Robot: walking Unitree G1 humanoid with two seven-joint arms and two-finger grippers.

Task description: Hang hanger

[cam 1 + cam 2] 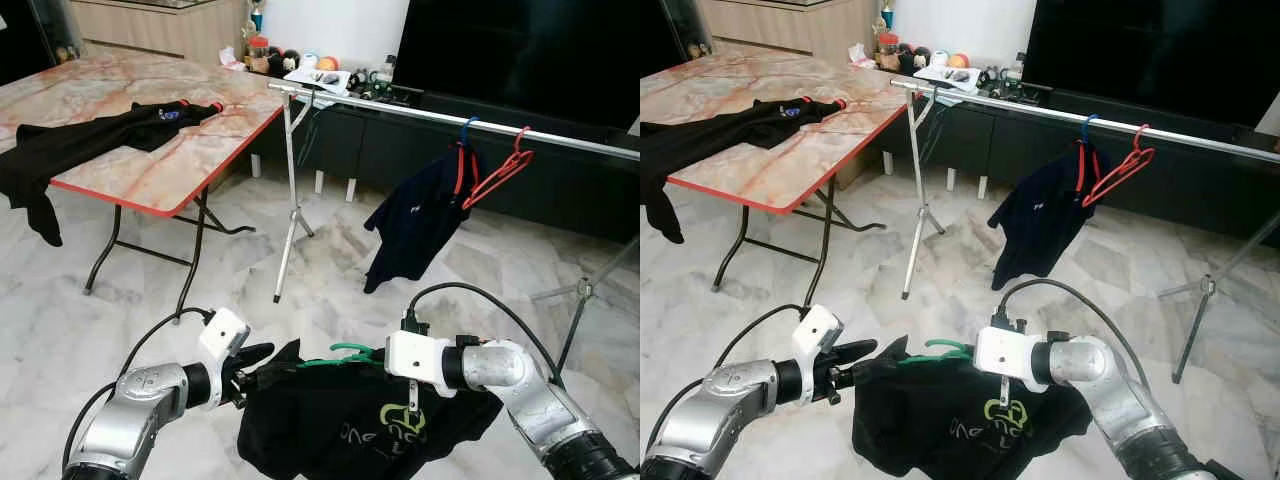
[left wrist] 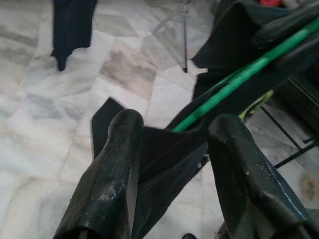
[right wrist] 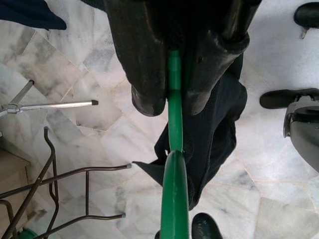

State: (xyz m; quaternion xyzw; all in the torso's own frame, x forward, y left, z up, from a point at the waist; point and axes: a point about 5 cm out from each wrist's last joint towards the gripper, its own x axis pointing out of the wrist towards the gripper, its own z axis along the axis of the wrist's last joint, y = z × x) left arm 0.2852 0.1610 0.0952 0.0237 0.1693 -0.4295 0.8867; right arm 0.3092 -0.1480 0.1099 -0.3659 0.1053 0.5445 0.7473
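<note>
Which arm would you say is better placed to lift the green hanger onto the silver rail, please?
Right, probably: the right gripper is shut on the green plastic hanger near its hook, and the long silver clothes rail has bare room ahead. The left gripper only straddles the black T-shirt.

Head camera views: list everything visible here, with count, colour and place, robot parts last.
Green plastic hanger: one, carrying a black T-shirt with green print, held low between both hands.
Silver metal clothes rail: one, ahead.
Navy polo shirt: one, hanging on rail.
Empty red hanger: one, on rail.
Red-edged marble-top folding table: one, left.
Black garment: one, draped on table.
Left hand: black fingers around the shirt's shoulder.
Right hand: shut on green hanger.
</note>
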